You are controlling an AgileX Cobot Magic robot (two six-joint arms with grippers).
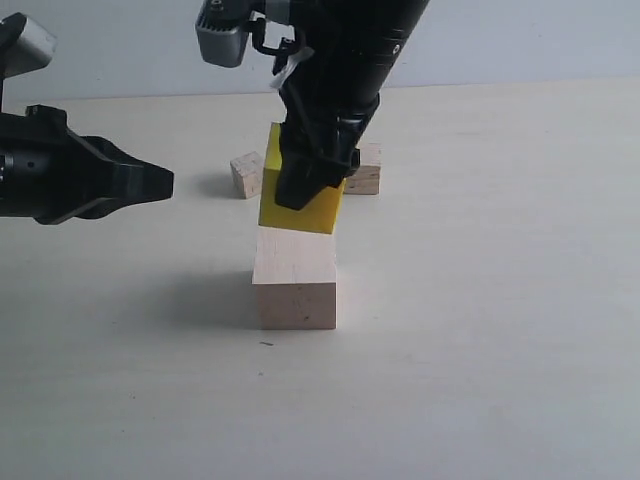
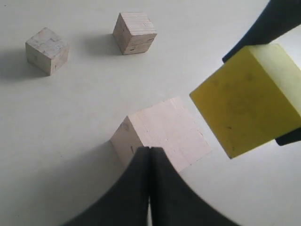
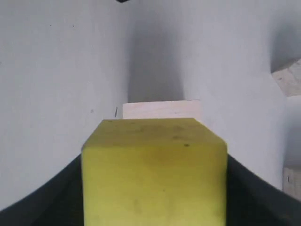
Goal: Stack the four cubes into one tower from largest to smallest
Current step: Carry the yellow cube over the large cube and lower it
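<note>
The largest pale pinkish cube (image 1: pixel 295 278) (image 2: pixel 164 132) rests on the table. My right gripper (image 1: pixel 305 190) (image 3: pixel 153 188) is shut on the yellow cube (image 1: pixel 300 212) (image 2: pixel 249 99) (image 3: pixel 153 174). It holds the cube tilted in the air, just above and behind the pale cube (image 3: pixel 162 109). The tan layered cube (image 1: pixel 365 170) (image 2: pixel 135 32) sits farther back, half hidden by the right arm. The smallest greyish-beige cube (image 1: pixel 246 175) (image 2: pixel 47 49) stands to its left. My left gripper (image 1: pixel 160 183) (image 2: pixel 150 150) hovers left of the cubes, shut and holding nothing.
A pale tabletop (image 1: pixel 500 300) with a light wall behind it. Two small cubes show at the edge of the right wrist view, one (image 3: pixel 289 77) and another (image 3: pixel 292 181). The right arm (image 1: pixel 350 60) reaches down over the middle.
</note>
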